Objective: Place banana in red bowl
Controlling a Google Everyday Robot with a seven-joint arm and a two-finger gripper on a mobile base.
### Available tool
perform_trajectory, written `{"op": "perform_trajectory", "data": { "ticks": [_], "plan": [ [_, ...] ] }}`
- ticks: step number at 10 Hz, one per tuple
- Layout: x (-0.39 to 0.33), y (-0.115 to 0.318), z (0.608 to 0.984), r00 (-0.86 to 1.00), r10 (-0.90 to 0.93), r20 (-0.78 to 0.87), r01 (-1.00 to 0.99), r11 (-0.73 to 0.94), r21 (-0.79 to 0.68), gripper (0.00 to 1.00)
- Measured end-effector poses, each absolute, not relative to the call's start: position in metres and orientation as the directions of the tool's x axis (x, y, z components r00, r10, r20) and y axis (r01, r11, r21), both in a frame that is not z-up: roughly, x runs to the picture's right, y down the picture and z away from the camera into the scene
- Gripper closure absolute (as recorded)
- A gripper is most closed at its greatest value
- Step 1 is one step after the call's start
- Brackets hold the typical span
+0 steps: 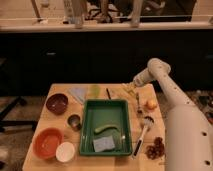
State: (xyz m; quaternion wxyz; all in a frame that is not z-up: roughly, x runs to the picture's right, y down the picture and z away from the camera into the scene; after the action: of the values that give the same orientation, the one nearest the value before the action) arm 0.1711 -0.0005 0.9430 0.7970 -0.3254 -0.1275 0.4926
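Wooden table, dark cabinets behind. I log: green tray at centre; red bowl at front left. My gripper, jaws closed, holding nothing, hovers above the far right part of the table.

We have a single view, looking down from above and in front of the wooden table toward a dark counter behind it. The green tray sits near the middle of our picture at middling range. Right of the tray, the white arm rises close to our lens, and its gripper, fingers closed, sits beyond the tray's far right corner.
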Motion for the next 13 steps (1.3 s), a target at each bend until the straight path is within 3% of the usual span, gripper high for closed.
{"op": "perform_trajectory", "data": {
  "ticks": [8, 13],
  "plan": [
    [0.135, 0.009, 0.893, 0.564, 0.825, 0.002, -0.618, 0.424, -0.662, 1.0],
    [0.109, 0.041, 0.858, 0.647, 0.761, 0.053, -0.533, 0.501, -0.682, 1.0]
  ]
}}
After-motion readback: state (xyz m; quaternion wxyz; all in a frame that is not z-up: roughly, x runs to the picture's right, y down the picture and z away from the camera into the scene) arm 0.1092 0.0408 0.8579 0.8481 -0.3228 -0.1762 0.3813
